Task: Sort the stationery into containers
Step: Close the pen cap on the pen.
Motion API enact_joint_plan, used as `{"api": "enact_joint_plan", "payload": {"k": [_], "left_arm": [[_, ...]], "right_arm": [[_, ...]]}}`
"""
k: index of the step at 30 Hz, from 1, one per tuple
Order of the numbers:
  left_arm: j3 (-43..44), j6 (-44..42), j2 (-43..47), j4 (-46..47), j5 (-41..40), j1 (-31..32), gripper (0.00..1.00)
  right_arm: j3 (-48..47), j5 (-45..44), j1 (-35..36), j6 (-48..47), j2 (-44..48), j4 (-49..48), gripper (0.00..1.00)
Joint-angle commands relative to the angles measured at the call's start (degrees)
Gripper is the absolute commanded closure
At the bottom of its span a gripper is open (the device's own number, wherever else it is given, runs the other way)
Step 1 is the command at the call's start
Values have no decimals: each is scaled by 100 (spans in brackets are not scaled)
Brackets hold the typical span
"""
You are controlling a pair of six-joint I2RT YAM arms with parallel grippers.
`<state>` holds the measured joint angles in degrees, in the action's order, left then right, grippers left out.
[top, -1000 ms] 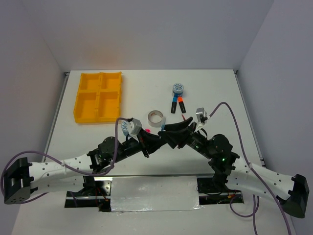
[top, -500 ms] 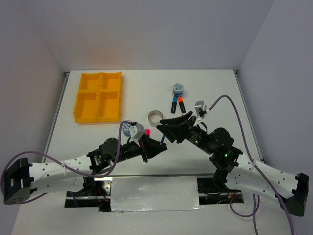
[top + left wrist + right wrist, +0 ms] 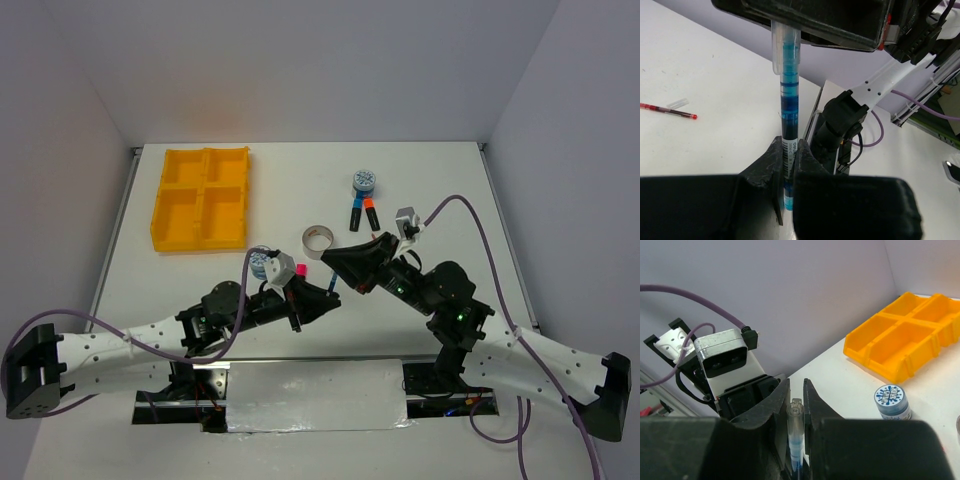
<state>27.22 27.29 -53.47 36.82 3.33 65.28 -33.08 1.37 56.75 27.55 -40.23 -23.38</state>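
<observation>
at the far left of the overhead view we see the yellow tray [image 3: 157, 215], divided into four compartments, standing on the worktop [image 3: 450, 190]. right of it, a blue-white lidded jar [image 3: 260, 258] sits close beside the left arm. the left gripper [image 3: 322, 297] has its jaws pinching one end of a teal pen [image 3: 789, 100]. the pen is raised off the worktop, well apart from the tray. the right gripper [image 3: 338, 268] meets it head-on, jaws pinching the same pen at its clear end. just behind them lies a silver-grey tape ring [image 3: 318, 239]. further right we note a second lidded jar [image 3: 364, 182], and near it a blue-capped highlighter [image 3: 355, 215] and an orange-capped highlighter [image 3: 371, 213] side by side.
</observation>
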Motion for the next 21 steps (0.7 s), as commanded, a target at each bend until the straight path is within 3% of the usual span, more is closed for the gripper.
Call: {"api": "enact_joint_plan", "payload": {"k": [1, 9, 21], "left_arm": [[387, -337, 83, 89, 53, -6, 100], [1398, -892, 258, -561, 272, -251, 100], [1786, -778, 311, -228, 748, -621, 100]], "right_arm": [[222, 302, 20, 57, -151, -404, 100], [1074, 540, 29, 154, -477, -773, 100], [1884, 602, 178, 628, -1600, -2091, 100]]}}
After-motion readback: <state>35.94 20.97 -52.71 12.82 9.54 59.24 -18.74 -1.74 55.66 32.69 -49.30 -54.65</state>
